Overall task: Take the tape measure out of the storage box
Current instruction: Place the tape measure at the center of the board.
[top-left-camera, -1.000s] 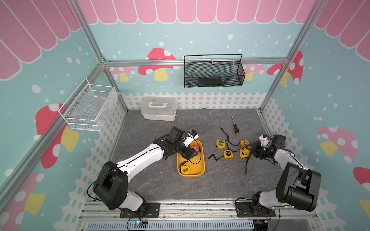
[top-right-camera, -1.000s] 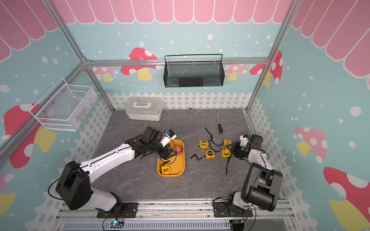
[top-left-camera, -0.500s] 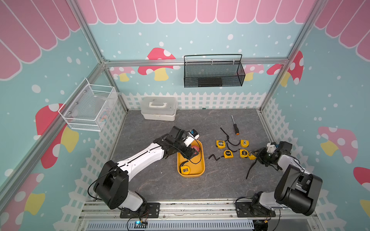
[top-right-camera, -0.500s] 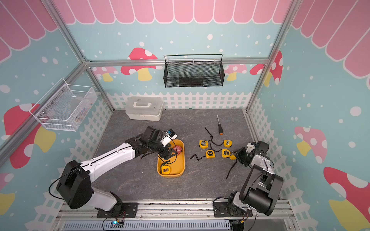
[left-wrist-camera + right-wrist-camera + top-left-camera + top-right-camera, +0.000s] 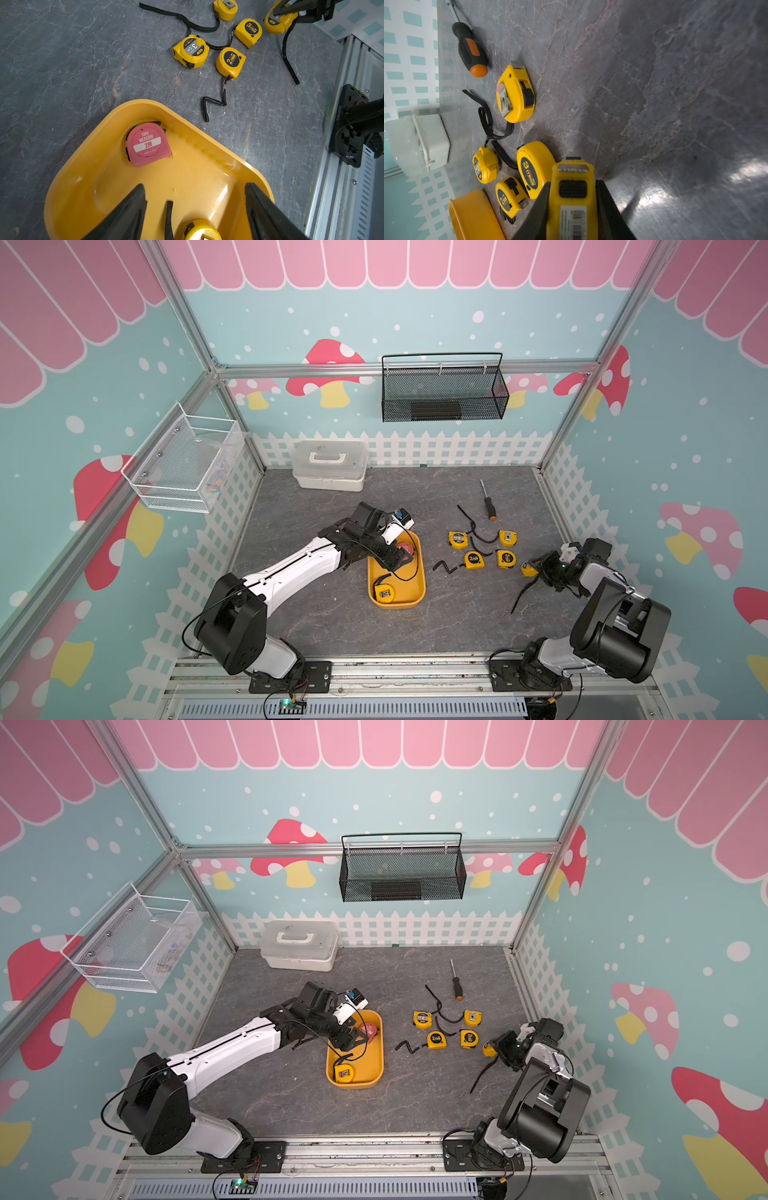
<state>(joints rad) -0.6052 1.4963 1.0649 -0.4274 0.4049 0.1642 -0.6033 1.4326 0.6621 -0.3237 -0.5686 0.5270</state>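
Meanwhile, in the middle of the bench (image 5: 332, 635), the storage box (image 5: 409, 593) lies with its long axis running from far edge to near edge. The left fingers (image 5: 133, 207) hang parted over it, arm stretched low from the near edge, wrist pitched down. A yellow tape measure (image 5: 384, 593) sits just beneath their gap at the box's near end, with a pink tape measure (image 5: 147, 143) toward the far end. By the right edge, the right fingers (image 5: 537, 212) clamp a further tape measure (image 5: 572, 197).

Bright, even overhead light — shadows soft and short. White glare on tabletop (image 5: 652, 199) and storage box (image 5: 223, 192) in wrist views; edges bowed, close foreground blurred.
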